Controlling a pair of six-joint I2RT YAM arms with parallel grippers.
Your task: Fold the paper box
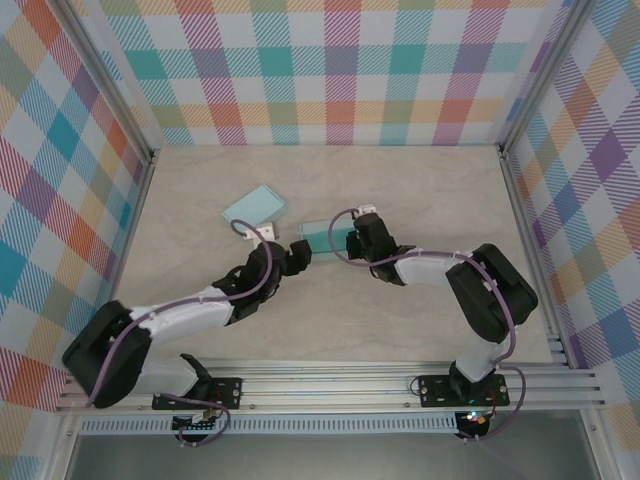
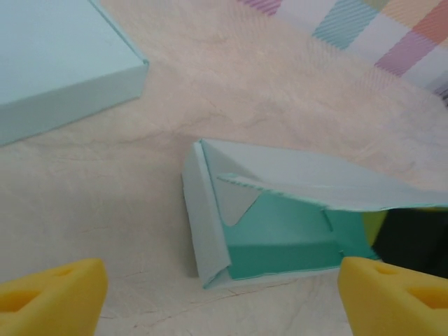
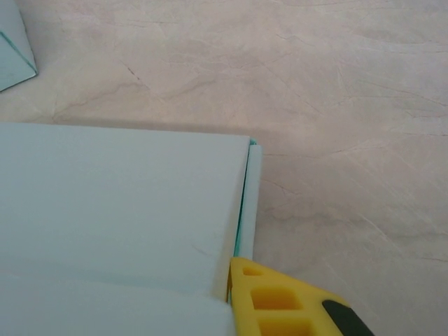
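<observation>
Plaid walls (image 1: pixel 340 70) on three sides; pale marbled counter (image 1: pixel 440 200).

Paper box (image 1: pixel 320 236): near the middle of the counter, between the two grippers, only part-folded. In the left wrist view it lies open toward the camera, with a darker teal inside. One short wall (image 2: pixel 203 224) is folded up at its left end. A pale flap (image 2: pixel 315 182) is raised over the cavity.

Right gripper (image 1: pixel 352 240): at the box's right end, jaws pressed together on the paper. In the right wrist view one yellow finger (image 3: pixel 280 304) sits tight against the edge of the pale panel (image 3: pixel 119 210). The panel covers the spot where the other finger would be.

Left gripper (image 1: pixel 298 252): just left of the box, spread wide, holding nothing. Its yellow fingertips (image 2: pixel 52 294) sit at the two bottom corners of the left wrist view. The box's open side lies beyond and between them, untouched.

Second box (image 1: pixel 253 208): flat, closed, same pale teal. It lies further back and to the left of the paper box, apart from it.
</observation>
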